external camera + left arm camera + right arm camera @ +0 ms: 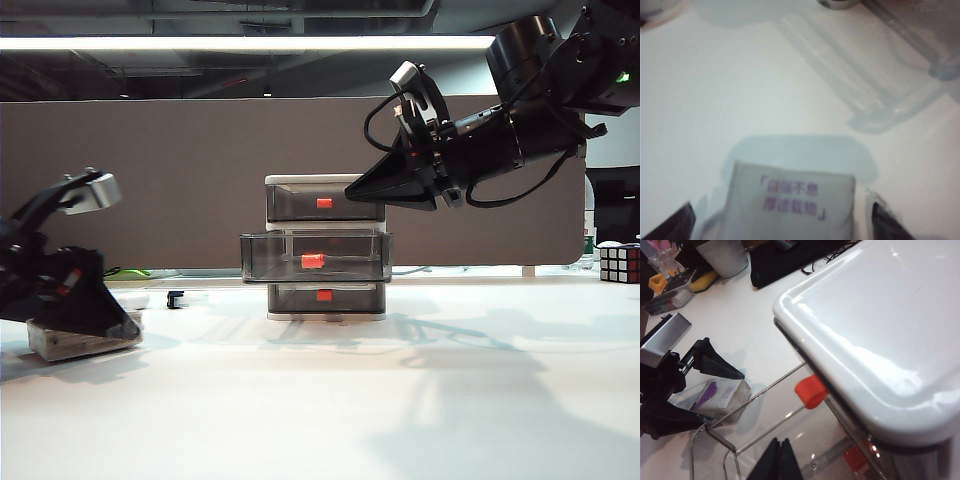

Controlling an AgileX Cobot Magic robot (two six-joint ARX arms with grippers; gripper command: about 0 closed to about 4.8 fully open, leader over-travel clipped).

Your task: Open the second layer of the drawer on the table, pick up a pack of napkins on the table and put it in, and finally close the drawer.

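Observation:
The drawer (325,247) stands mid-table, its second layer (314,256) pulled out towards the front with the red-orange tab showing. At the far left, the pack of napkins (70,342) lies on the table (330,400). My left gripper (120,330) is low over it and open. In the left wrist view the purple-printed pack (792,205) lies between the two fingers (887,222), with a gap on each side. My right gripper (352,190) hangs shut and empty beside the drawer's top tier. Its closed tips (779,460) are above the open second layer (720,437).
A Rubik's cube (620,262) sits at the far right edge. A small dark object (176,298) lies left of the drawer. The brown partition (150,180) backs the table. A clear plastic item (880,100) lies beyond the pack. Cups (722,257) and black cloth (790,260) sit behind.

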